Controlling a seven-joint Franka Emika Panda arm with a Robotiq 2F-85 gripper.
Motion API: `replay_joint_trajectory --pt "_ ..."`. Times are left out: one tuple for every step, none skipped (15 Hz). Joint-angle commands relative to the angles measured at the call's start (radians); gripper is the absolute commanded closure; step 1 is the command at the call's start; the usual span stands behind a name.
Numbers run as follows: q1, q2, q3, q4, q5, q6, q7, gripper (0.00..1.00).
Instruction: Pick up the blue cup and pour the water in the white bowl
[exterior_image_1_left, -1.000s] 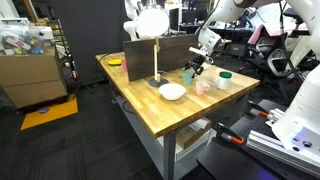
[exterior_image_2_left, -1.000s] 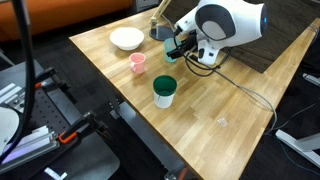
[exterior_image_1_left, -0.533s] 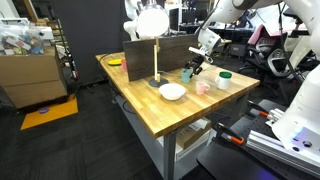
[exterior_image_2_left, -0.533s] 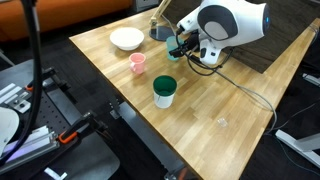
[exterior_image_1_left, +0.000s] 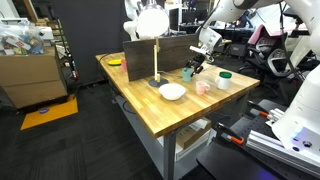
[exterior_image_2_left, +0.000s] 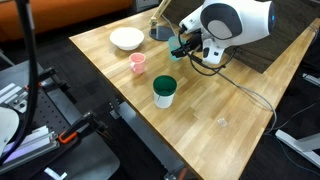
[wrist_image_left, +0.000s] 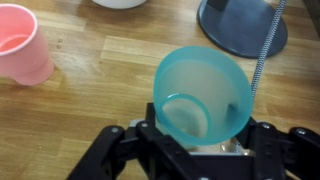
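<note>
The hand (wrist_image_left: 200, 142) is clamped on the blue cup (wrist_image_left: 200, 98), with one finger on each side. The cup stands upright near the dark lamp base (wrist_image_left: 240, 25). The white bowl (exterior_image_2_left: 126, 39) rests on the wooden tabletop (exterior_image_2_left: 215, 110), apart from the cup and near the pink cup (exterior_image_2_left: 138, 64).

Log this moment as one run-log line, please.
gripper: shut on blue cup | cup: apart from white bowl | pour: not started

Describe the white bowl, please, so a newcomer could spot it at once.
Look at the wooden table. The white bowl sits near its edge, close to the pink cup. It is wide and shallow, whereas the green-topped white cup is taller and narrower.
</note>
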Motion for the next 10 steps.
replay_joint_trajectory --pt "0.023 -0.055 -0.012 -0.041 -0.032 -0.029 -0.010 0.52" --pt "0.039 -0.070 -0.020 -0.048 -0.057 -0.034 -0.004 0.52" --pt "0.054 -0.086 -0.025 -0.057 -0.087 -0.038 0.000 0.52" --pt "0.070 -0.102 -0.031 -0.068 -0.120 -0.037 0.008 0.52" --pt "0.086 -0.120 -0.035 -0.081 -0.155 -0.037 0.016 0.52" --pt "0.105 -0.137 -0.040 -0.094 -0.197 -0.034 0.027 0.52" --pt "0.123 -0.150 -0.040 -0.104 -0.238 -0.038 0.039 0.52" --pt "0.138 -0.164 -0.039 -0.115 -0.277 -0.043 0.049 0.52" --pt "0.155 -0.175 -0.038 -0.120 -0.319 -0.047 0.065 0.52" --pt "0.171 -0.187 -0.036 -0.129 -0.357 -0.046 0.077 0.52"
